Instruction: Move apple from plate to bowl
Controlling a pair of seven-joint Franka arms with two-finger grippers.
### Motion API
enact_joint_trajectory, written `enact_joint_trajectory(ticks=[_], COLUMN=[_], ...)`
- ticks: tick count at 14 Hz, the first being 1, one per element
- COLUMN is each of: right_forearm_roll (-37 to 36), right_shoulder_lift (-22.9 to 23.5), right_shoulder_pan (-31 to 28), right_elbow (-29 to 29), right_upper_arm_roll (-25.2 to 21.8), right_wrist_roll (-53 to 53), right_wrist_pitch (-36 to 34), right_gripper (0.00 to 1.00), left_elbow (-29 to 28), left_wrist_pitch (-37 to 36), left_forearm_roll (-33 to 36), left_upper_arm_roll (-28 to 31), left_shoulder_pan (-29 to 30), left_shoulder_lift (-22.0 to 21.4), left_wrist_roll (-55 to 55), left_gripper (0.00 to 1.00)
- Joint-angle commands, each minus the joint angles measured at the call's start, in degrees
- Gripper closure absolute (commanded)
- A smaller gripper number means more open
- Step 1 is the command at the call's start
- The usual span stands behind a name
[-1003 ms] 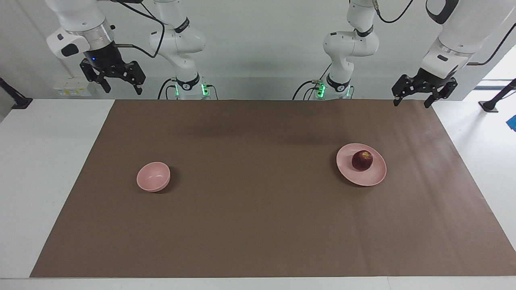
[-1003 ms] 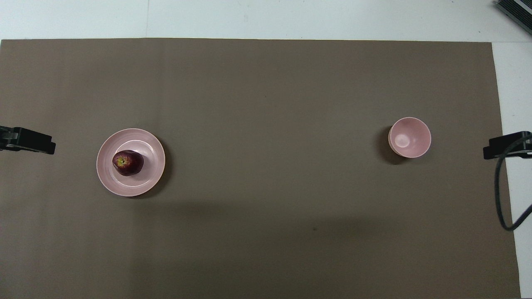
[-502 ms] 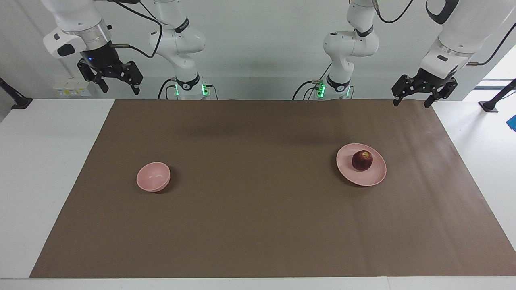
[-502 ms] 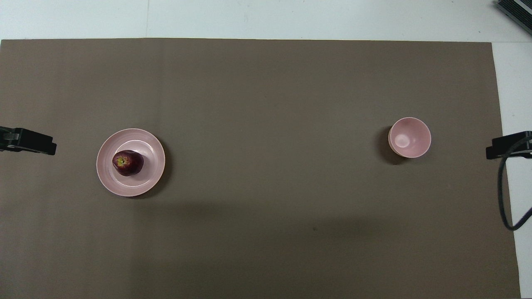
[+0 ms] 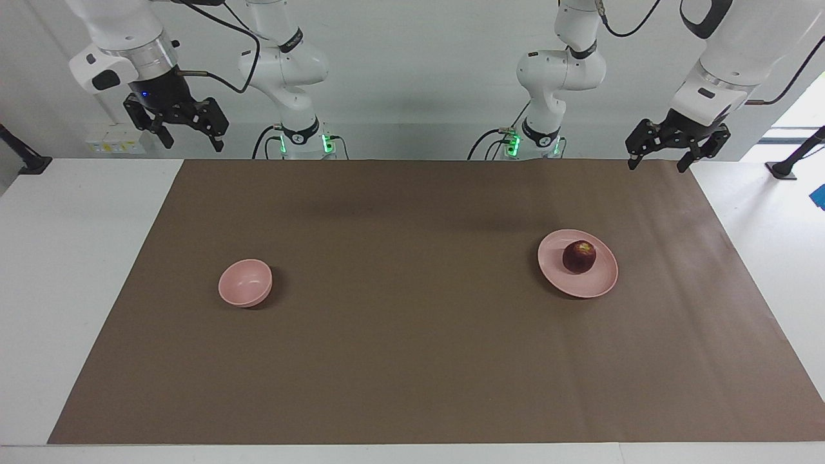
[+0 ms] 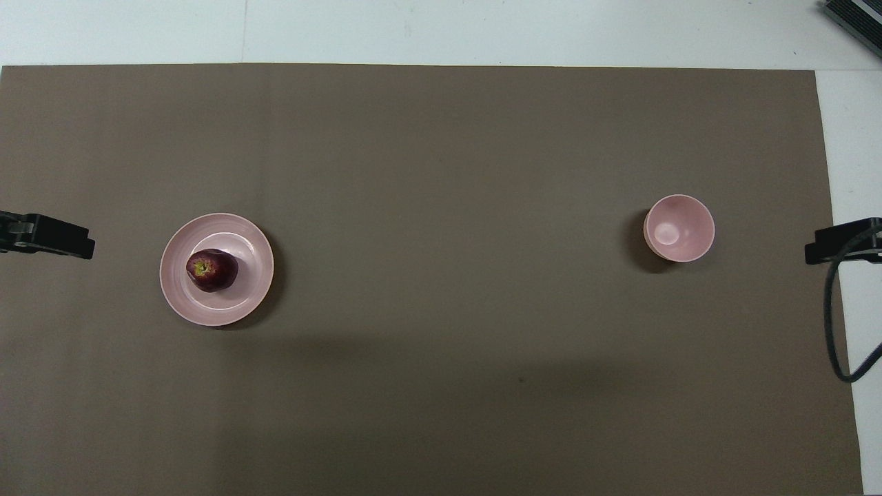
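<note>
A dark red apple (image 5: 579, 256) (image 6: 212, 270) sits on the flat pale pink plate (image 5: 599, 280) (image 6: 255, 289) toward the left arm's end of the table. The small pale pink bowl (image 5: 245, 282) (image 6: 679, 228) stands with nothing in it toward the right arm's end. My left gripper (image 5: 657, 156) hangs open, high over the mat's edge at its own end, apart from the plate. My right gripper (image 5: 191, 137) hangs open, high over the middle of the mat's edge at its own end. Only the grippers' tips show at the sides of the overhead view.
A brown mat (image 5: 412, 361) covers most of the white table (image 5: 64, 258). A black cable (image 6: 830, 324) loops down by the right gripper. A dark device (image 6: 854, 17) lies at the table's corner farthest from the robots.
The right gripper has hardly moved. The left gripper has barely shifted. Apple, plate and bowl have not moved.
</note>
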Motion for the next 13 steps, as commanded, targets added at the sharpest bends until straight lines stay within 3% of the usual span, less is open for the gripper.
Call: enact_joint_trajectory(ticks=[1, 7, 13], right_forearm_roll=[0.3, 0.3, 0.3], right_shoulder_lift=[-0.1, -0.1, -0.1], right_shoulder_pan=[0.0, 0.0, 0.0], right_elbow=[0.4, 0.4, 0.4], right_upper_arm_roll=[0.1, 0.1, 0.1], right_wrist_roll=[0.8, 0.8, 0.8], right_wrist_pitch=[-0.8, -0.8, -0.8], right_gripper=[0.00, 0.00, 0.00], left_elbow=[-3.9, -16.2, -24.2], left_wrist_pitch=[3.1, 14.9, 22.8], left_forearm_roll=[-0.6, -0.7, -0.7], left_upper_arm_roll=[-0.2, -0.2, -0.4], left_shoulder_pan=[0.0, -0.1, -0.7], left_shoulder_lift=[-0.6, -0.7, 0.5], left_wrist_roll=[0.4, 0.4, 0.1], left_gripper=[0.00, 0.00, 0.00])
